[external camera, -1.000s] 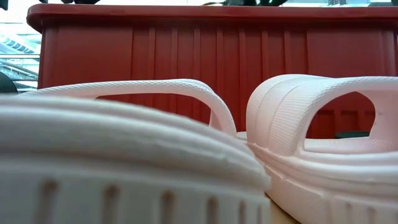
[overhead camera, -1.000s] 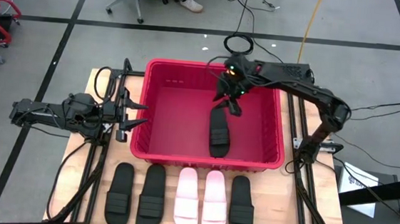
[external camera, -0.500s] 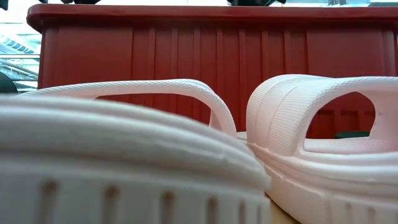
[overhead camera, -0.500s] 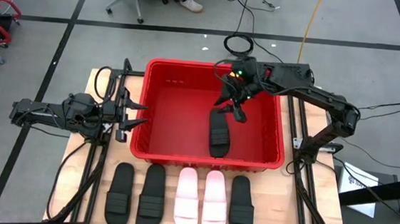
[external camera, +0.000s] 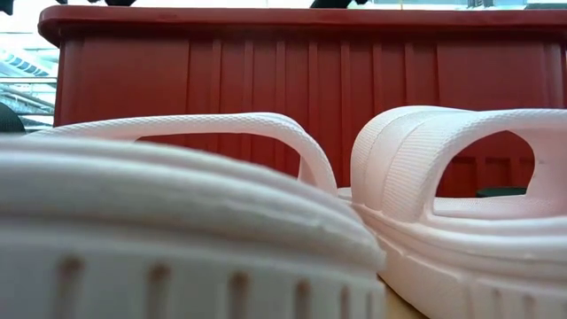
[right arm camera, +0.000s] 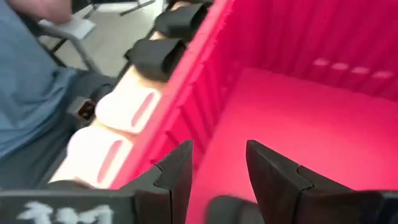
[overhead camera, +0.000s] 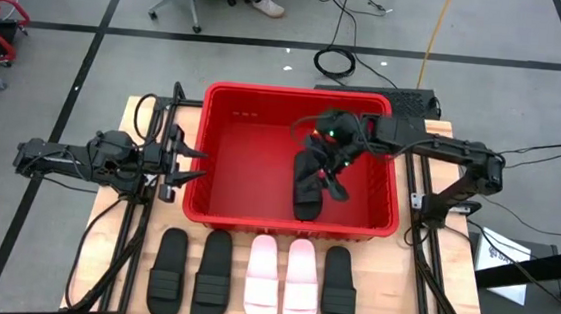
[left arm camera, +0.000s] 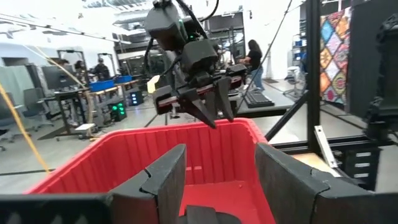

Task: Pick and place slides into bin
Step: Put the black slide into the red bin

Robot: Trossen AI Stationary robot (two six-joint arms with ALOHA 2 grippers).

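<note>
While one black slide (overhead camera: 307, 187) lies in the bin (overhead camera: 218, 208), right gripper (overhead camera: 334, 173) hovers unclenched above it, left gripper (overhead camera: 188, 164) parked released at the bin's left wall; remaining slides (overhead camera: 251, 278) along the worktop's near edge look light, flexible foam, best pinched across the ribbed strap.

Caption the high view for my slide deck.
Right claw open over a black slide in the red bin; five slides wait outside.

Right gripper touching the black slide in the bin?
No. In the high view, the right gripper overlaps the black slide in the bin; the left wrist view shows a gap.
</note>
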